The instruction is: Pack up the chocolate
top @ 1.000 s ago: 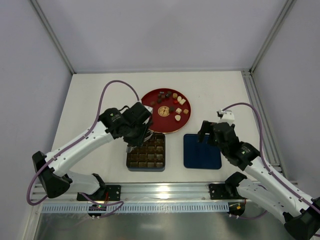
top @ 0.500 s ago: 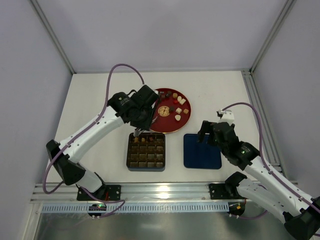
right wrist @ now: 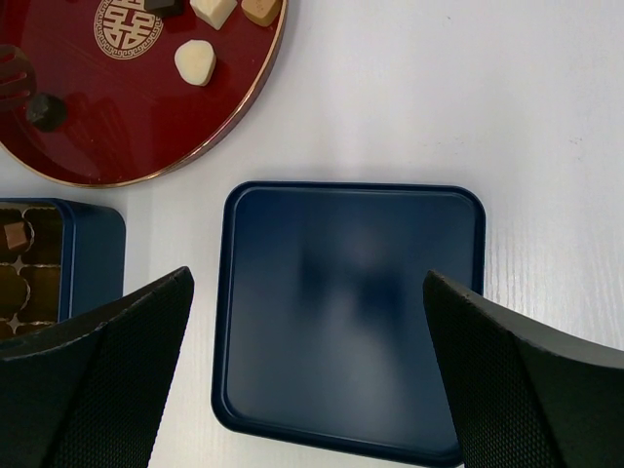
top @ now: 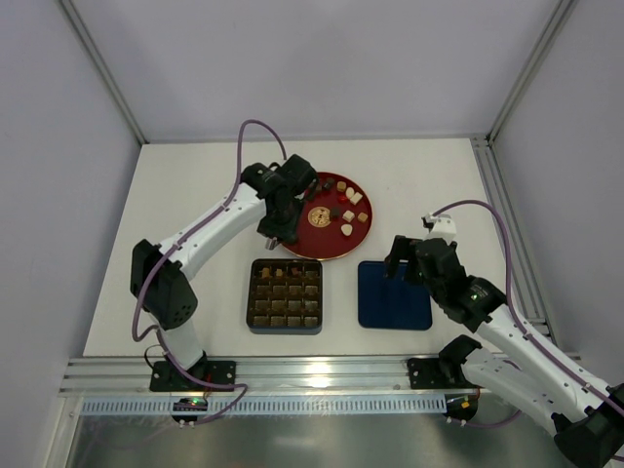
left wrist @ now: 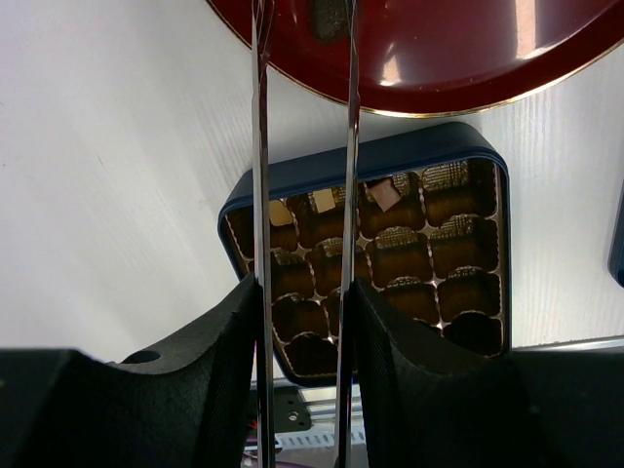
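White table (top: 429, 185) carried every item. Within the last second the left arm had swung off the blue box (top: 250, 297) and back to the red plate (top: 336, 252); judged, one deposit was finished and the next pick was beginning. Left gripper (left wrist: 304, 19) hung at the plate's edge, thin blades apart, nothing seen between them. Right gripper (right wrist: 312, 390) stayed spread wide above the lid (right wrist: 351, 312). Chocolate (top: 343, 207) comprised tiny brown, cream and reddish pieces, several loose on the plate, a few in the box's top row.
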Action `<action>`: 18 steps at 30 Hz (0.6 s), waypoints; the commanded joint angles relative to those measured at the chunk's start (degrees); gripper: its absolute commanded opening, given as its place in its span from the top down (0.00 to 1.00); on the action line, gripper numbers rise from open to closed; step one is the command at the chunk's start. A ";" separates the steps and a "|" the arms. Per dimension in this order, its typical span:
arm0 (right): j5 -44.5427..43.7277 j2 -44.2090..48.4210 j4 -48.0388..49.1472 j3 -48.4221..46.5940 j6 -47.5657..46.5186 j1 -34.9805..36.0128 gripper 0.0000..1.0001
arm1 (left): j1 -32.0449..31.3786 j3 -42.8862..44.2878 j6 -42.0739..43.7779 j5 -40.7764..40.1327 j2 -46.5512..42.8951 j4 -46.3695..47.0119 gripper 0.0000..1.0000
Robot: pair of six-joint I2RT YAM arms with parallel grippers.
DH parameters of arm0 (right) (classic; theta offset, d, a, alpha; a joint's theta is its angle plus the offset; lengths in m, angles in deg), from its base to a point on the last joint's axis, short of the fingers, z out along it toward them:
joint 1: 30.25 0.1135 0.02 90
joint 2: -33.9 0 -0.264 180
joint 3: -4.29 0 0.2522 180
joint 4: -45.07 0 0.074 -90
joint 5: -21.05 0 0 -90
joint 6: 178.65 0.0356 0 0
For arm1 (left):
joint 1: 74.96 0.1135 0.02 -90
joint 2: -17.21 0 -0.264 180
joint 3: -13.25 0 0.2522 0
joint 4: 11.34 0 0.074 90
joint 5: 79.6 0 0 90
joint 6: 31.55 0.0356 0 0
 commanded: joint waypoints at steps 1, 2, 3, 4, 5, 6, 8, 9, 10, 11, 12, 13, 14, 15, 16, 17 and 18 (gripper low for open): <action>-0.10 0.25 2.64 -0.44 -0.80 0.24 0.00 | 0.04 1.32 1.38 0.69 -0.60 1.70 0.59; -0.10 0.16 2.64 -0.44 -0.89 0.24 0.00 | -0.05 0.80 1.56 0.95 -0.68 1.97 0.59; -0.10 0.08 2.64 -0.35 -0.89 0.15 0.00 | -0.05 0.62 1.47 1.31 -0.68 2.23 0.59; -0.19 0.16 2.64 -0.35 -0.80 0.15 0.00 | -0.05 0.53 1.47 1.83 -0.60 2.49 0.59; -0.19 0.16 2.64 -0.26 -0.89 0.24 0.00 | 0.04 0.27 1.47 2.01 -0.60 2.50 0.59; -0.19 0.16 2.73 -0.18 -0.89 0.24 0.00 | 0.04 0.18 1.56 2.01 -0.51 2.58 0.59; -0.10 0.25 2.64 -0.09 -0.80 0.15 0.01 | 0.04 -0.09 1.47 1.75 -0.25 2.58 0.59; -0.10 0.25 2.64 0.00 -0.80 0.24 0.00 | -0.05 -0.17 1.56 1.66 -0.25 2.58 0.59; -0.19 0.34 2.73 0.00 -0.80 0.24 0.00 | 0.04 -0.52 1.64 1.49 -0.25 2.50 0.59; -0.19 0.34 2.64 0.09 -0.71 0.24 0.00 | 0.04 -0.61 1.64 1.31 -0.25 2.58 0.59; -0.19 0.25 2.73 0.18 -0.62 0.24 0.00 | 0.04 -0.79 1.64 1.22 -0.25 2.58 0.59; -0.19 0.42 2.64 0.18 -0.62 0.24 0.00 | -0.05 -1.14 1.82 0.96 -0.33 2.76 0.59; -0.10 0.43 2.64 0.18 -0.62 0.24 0.00 | 0.04 -1.32 1.82 0.96 -0.33 2.85 0.59; -0.19 0.43 2.64 0.18 -0.62 0.24 0.00 | 0.04 -1.49 1.91 1.13 -0.33 2.94 0.59; -0.19 0.51 2.56 0.18 -0.54 0.24 0.00 | 0.04 -1.93 1.82 1.31 -0.42 3.02 0.60; -0.10 0.51 2.56 0.18 -0.62 0.24 0.00 | 0.04 -2.02 1.82 1.48 -0.42 3.20 0.60; -0.10 0.51 2.56 0.18 -0.54 0.24 0.00 | -0.05 -2.19 1.82 1.66 -0.42 3.37 0.60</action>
